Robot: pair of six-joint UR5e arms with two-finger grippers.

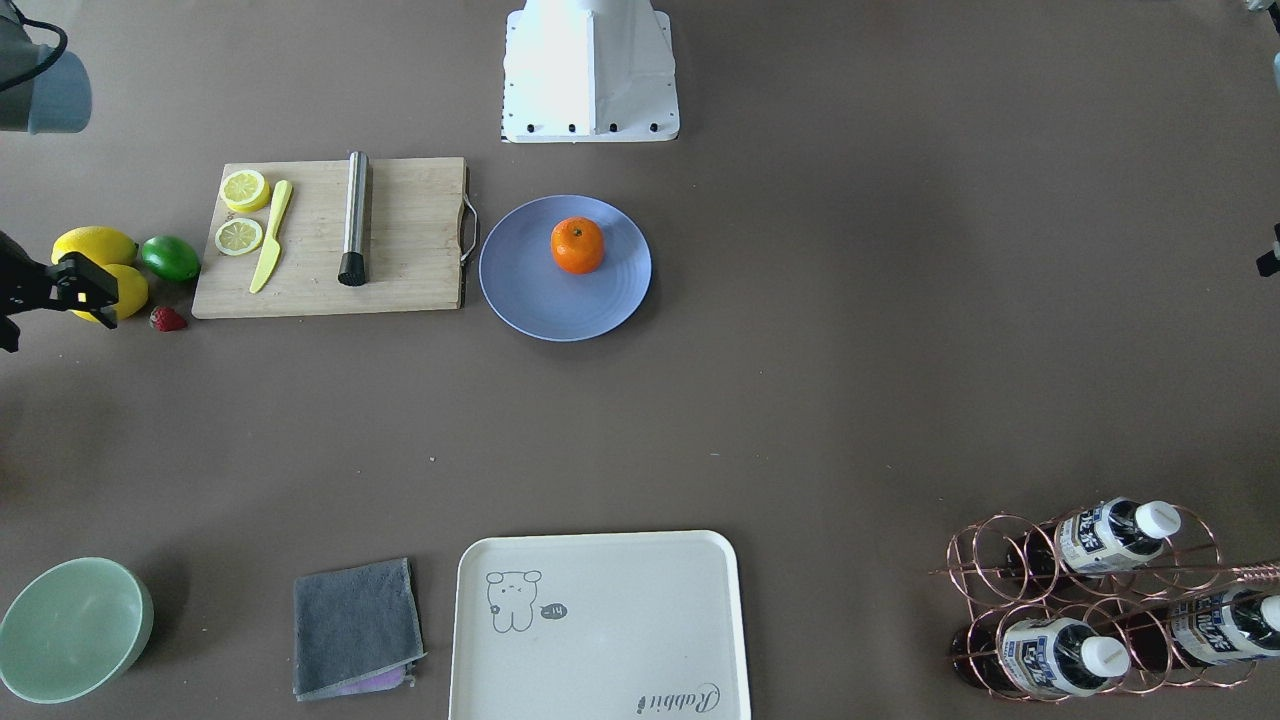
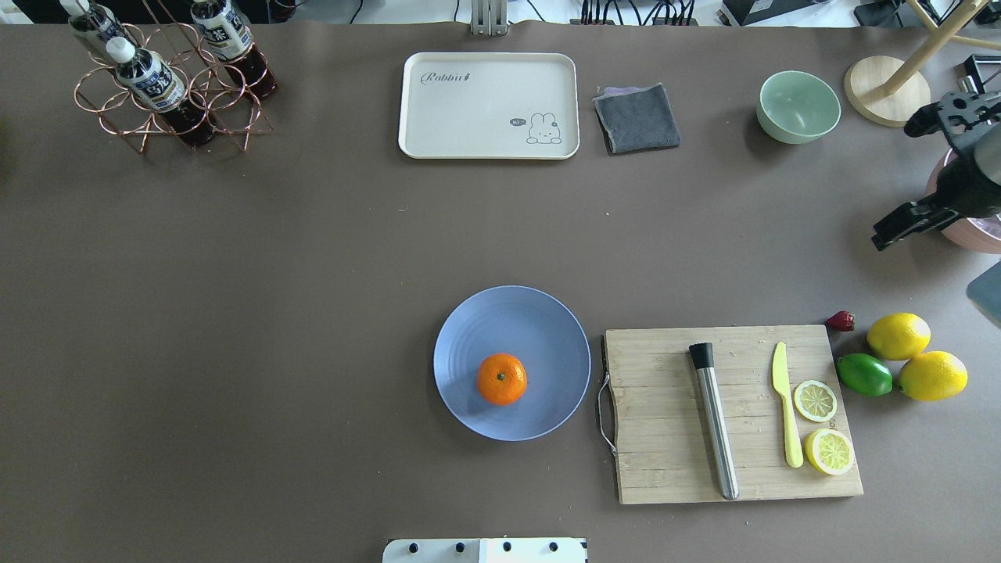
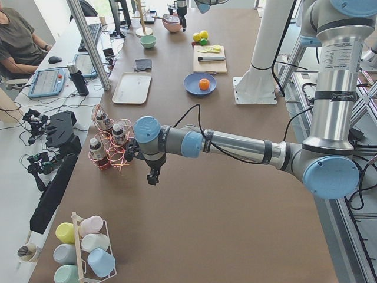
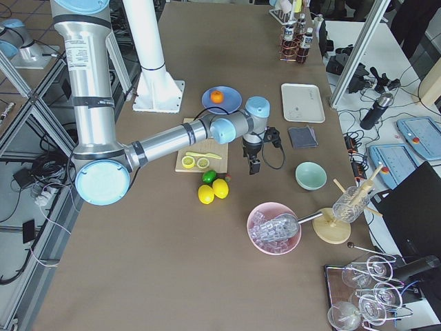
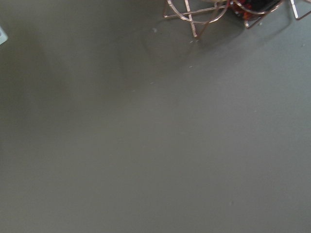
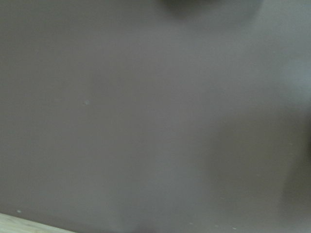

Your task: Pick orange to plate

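The orange [image 2: 501,379] rests on the periwinkle-blue plate [image 2: 547,328], slightly toward the robot's side of its middle; it also shows in the front view as the orange [image 1: 577,245] on the plate [image 1: 530,290]. My right gripper [image 2: 911,176] hangs at the table's right edge, far from the plate, beyond the lemons; its dark fingers look spread with nothing between them. My left gripper [image 3: 153,177] shows only in the side view, low beside the bottle rack, and it is open. Both wrist views show mostly bare table.
A wooden cutting board [image 2: 665,469] with a steel rod [image 2: 715,426], yellow knife and lemon slices lies right of the plate. Two lemons [image 2: 899,335], a lime [image 2: 864,374] and a strawberry lie beyond it. Cream tray [image 2: 438,102], grey cloth, mint bowl [image 2: 798,105] and bottle rack [image 2: 168,94] line the far edge.
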